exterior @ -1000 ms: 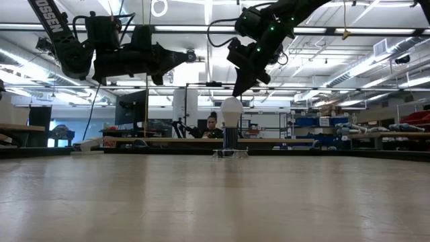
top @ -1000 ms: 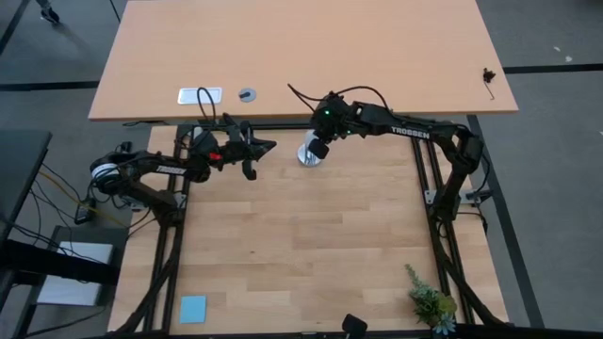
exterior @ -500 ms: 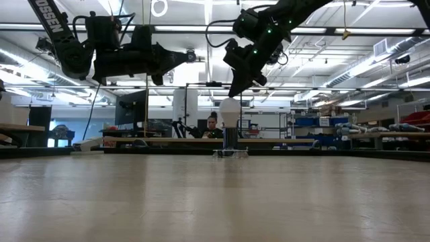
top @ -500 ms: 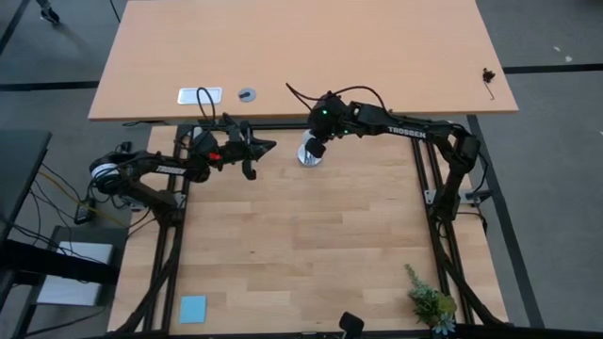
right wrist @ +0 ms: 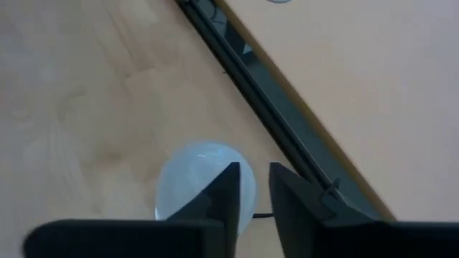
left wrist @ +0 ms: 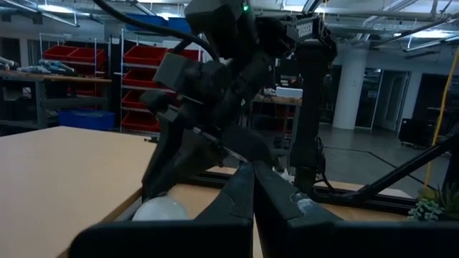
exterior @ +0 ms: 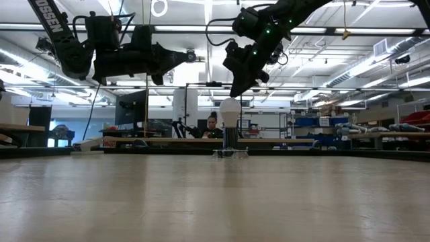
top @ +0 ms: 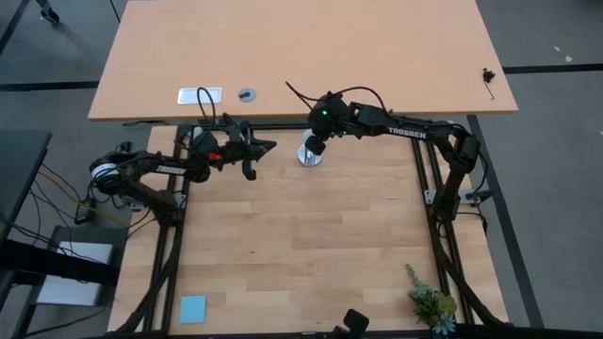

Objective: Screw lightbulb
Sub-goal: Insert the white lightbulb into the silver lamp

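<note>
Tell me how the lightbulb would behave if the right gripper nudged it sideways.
The lightbulb stands upright on a narrow base with its wide round globe on top, so it probably tips easily. Its smooth rounded surface looks slippery, likely rolling if loose. The right gripper hovers just above it.

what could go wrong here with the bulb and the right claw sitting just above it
The right claw hangs just over the lightbulb, fingers slightly parted. Coming down off-centre, it could push the bulb sideways rather than grip it. The bulb stands in its socket near the table's rear edge, so a hard nudge might tip both.
</note>
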Available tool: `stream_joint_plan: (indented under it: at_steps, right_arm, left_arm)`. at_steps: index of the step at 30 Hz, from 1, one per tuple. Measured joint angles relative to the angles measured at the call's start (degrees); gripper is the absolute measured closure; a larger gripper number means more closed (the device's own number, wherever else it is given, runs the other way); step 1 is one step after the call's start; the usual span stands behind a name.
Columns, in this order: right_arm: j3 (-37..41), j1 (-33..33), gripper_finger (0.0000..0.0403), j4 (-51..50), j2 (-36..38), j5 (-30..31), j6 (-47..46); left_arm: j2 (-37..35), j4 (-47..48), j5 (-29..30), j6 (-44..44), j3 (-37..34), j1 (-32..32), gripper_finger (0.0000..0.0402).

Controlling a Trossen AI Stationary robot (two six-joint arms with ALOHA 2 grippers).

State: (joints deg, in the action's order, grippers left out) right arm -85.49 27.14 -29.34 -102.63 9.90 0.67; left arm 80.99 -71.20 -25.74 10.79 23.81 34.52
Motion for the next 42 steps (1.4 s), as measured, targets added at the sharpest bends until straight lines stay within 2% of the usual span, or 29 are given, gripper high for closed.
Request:
stream_joint_plan:
  at_steps: [6,12,15,22,26,34,42]
  right_arm:
    - [-1.2,0.0,0.0251,-1.1,0.0,-0.1,1.4]
    - [-5.4,0.1,0.0199,-1.6,0.2,-11.9,0.7]
    - [-5.9,0.2,0.0174,-1.8,0.2,-15.2,2.2]
    - [-5.8,1.0,0.0122,-4.4,-1.1,-13.5,4.7]
    - [-5.7,1.3,0.0112,-4.4,-2.2,-13.5,8.4]
    - [-5.4,1.6,0.0120,-3.3,-3.3,-13.1,13.3]
    - [-4.8,2.4,0.0127,-4.2,-3.3,-12.6,13.7]
  left_arm:
    - [0.0,0.0,-0.1,0.0,0.0,0.0,0.0396]
    - [0.0,0.0,-0.1,0.0,0.0,0.0,0.0396]
    - [0.0,0.0,0.0,0.0,0.0,0.0,0.0396]
    - [0.0,0.0,0.0,0.0,0.0,0.0,0.0396]
    - [0.0,0.0,0.0,0.0,0.0,0.0,0.0396]
    - [0.0,1.6,0.1,-0.8,0.0,0.0,0.0396]
    - [0.1,10.5,1.0,-10.4,0.0,0.0,0.0396]
